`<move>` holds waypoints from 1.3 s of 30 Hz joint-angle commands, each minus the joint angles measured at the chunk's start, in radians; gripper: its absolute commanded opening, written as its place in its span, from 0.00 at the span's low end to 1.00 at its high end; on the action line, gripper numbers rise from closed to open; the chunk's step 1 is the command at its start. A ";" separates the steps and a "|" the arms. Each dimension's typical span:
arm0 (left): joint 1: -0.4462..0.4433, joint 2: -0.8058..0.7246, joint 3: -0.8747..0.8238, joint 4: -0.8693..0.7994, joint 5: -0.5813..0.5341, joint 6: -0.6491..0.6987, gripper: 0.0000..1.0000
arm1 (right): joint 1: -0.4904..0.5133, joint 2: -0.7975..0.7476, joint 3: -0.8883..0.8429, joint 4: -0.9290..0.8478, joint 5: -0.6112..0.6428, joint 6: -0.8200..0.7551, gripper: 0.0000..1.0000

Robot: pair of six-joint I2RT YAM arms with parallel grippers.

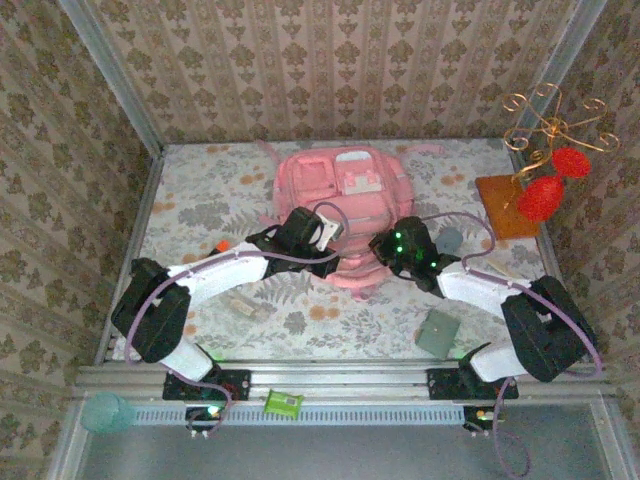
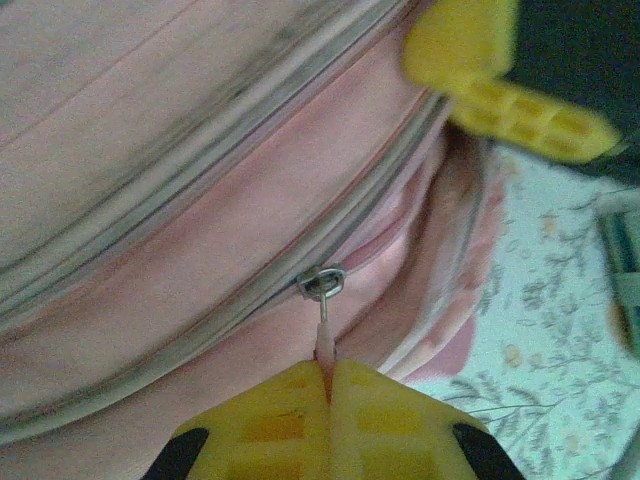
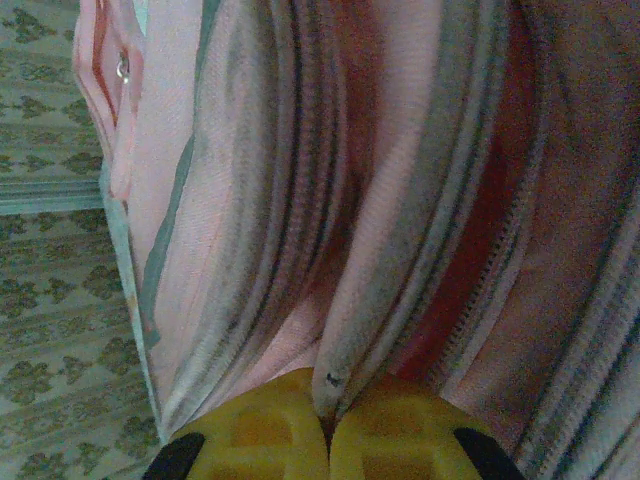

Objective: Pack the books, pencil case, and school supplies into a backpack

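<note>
The left gripper [image 2: 328, 375] pinches a zip pull [image 2: 322, 290] on the backpack [image 1: 345, 185]; fingers meeting. The right gripper [image 3: 328, 415] clamps the backpack's fabric fold [image 3: 350, 320].

The walls [image 1: 330, 60] have brown paper with a leafy pattern. The table [image 1: 200, 200] has a pale cloth with flowers and ferns. In its far right corner, a gold wire stand [image 1: 550, 120] with red balls [image 1: 540, 197] sits on a brown board [image 1: 500, 218].
</note>
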 commanded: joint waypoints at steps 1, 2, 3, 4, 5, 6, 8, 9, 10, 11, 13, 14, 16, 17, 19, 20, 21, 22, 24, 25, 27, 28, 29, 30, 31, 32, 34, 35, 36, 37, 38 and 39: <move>0.012 -0.030 0.013 -0.134 -0.068 0.079 0.00 | -0.050 -0.052 0.039 -0.085 0.042 -0.128 0.00; 0.018 -0.033 0.010 -0.139 -0.075 0.084 0.00 | -0.063 -0.057 0.040 -0.094 0.029 -0.139 0.00; 0.021 -0.038 0.009 -0.147 -0.091 0.091 0.00 | -0.078 -0.062 0.041 -0.100 0.016 -0.153 0.00; 0.024 -0.042 0.009 -0.158 -0.111 0.102 0.00 | -0.095 -0.066 0.045 -0.111 -0.001 -0.170 0.00; 0.030 -0.047 0.010 -0.170 -0.125 0.109 0.00 | -0.109 -0.067 0.048 -0.119 -0.019 -0.183 0.00; 0.036 -0.053 0.013 -0.183 -0.140 0.120 0.00 | -0.128 -0.067 0.057 -0.132 -0.039 -0.202 0.00; 0.047 -0.064 0.010 -0.206 -0.171 0.136 0.00 | -0.160 -0.062 0.072 -0.150 -0.082 -0.234 0.00; 0.058 -0.070 0.010 -0.213 -0.181 0.141 0.00 | -0.178 -0.055 0.083 -0.155 -0.112 -0.250 0.00; 0.068 -0.077 0.007 -0.218 -0.192 0.147 0.00 | -0.191 -0.046 0.095 -0.166 -0.133 -0.265 0.00; 0.073 -0.084 0.006 -0.225 -0.201 0.152 0.00 | -0.200 -0.040 0.104 -0.173 -0.149 -0.278 0.00; 0.088 -0.095 0.001 -0.230 -0.227 0.162 0.00 | -0.218 -0.024 0.131 -0.192 -0.193 -0.309 0.00; 0.093 -0.101 -0.001 -0.232 -0.236 0.165 0.00 | -0.226 -0.017 0.140 -0.195 -0.210 -0.321 0.00; 0.107 -0.107 -0.010 -0.229 -0.267 0.172 0.00 | -0.245 -0.012 0.164 -0.219 -0.248 -0.353 0.00; 0.112 -0.110 -0.013 -0.229 -0.284 0.176 0.00 | -0.254 -0.012 0.173 -0.225 -0.261 -0.369 0.00; 0.129 -0.111 -0.025 -0.210 -0.299 0.177 0.00 | -0.275 -0.012 0.198 -0.258 -0.293 -0.406 0.00; 0.141 -0.112 -0.034 -0.196 -0.299 0.175 0.00 | -0.284 -0.012 0.204 -0.261 -0.309 -0.417 0.00; 0.152 -0.110 -0.040 -0.183 -0.297 0.173 0.00 | -0.296 0.019 0.216 -0.274 -0.333 -0.434 0.00; 0.165 -0.108 -0.044 -0.174 -0.297 0.174 0.00 | -0.307 0.025 0.227 -0.283 -0.351 -0.446 0.00; 0.181 -0.103 -0.047 -0.155 -0.297 0.176 0.00 | -0.325 0.036 0.245 -0.295 -0.391 -0.469 0.00; 0.188 -0.099 -0.050 -0.142 -0.300 0.179 0.00 | -0.329 0.046 0.260 -0.303 -0.411 -0.483 0.00; 0.204 -0.088 -0.044 -0.125 -0.310 0.185 0.00 | -0.334 0.066 0.285 -0.317 -0.447 -0.501 0.00; 0.214 -0.078 -0.038 -0.118 -0.311 0.188 0.00 | -0.336 0.075 0.293 -0.315 -0.464 -0.504 0.00; 0.220 -0.070 -0.035 -0.107 -0.312 0.189 0.00 | -0.338 0.081 0.298 -0.313 -0.473 -0.504 0.00; 0.227 -0.058 -0.031 -0.097 -0.314 0.191 0.00 | -0.341 0.087 0.300 -0.310 -0.483 -0.504 0.00; 0.232 -0.045 -0.023 -0.095 -0.315 0.196 0.00 | -0.343 0.091 0.305 -0.310 -0.489 -0.507 0.00; 0.236 -0.034 -0.016 -0.093 -0.320 0.203 0.00 | -0.345 0.092 0.308 -0.314 -0.490 -0.510 0.00; 0.249 -0.012 -0.005 -0.091 -0.340 0.216 0.00 | -0.355 0.090 0.313 -0.317 -0.493 -0.514 0.00; 0.254 -0.001 -0.001 -0.087 -0.347 0.219 0.00 | -0.360 0.088 0.315 -0.317 -0.494 -0.515 0.00; 0.263 0.007 0.003 -0.082 -0.348 0.221 0.00 | -0.364 0.086 0.315 -0.315 -0.497 -0.515 0.00; 0.271 0.016 0.006 -0.074 -0.344 0.221 0.00 | -0.369 0.085 0.318 -0.314 -0.498 -0.515 0.00; 0.277 0.022 0.008 -0.066 -0.339 0.221 0.00 | -0.371 0.083 0.319 -0.313 -0.499 -0.513 0.00; 0.283 0.030 0.010 -0.062 -0.340 0.224 0.00 | -0.372 0.082 0.319 -0.309 -0.503 -0.512 0.00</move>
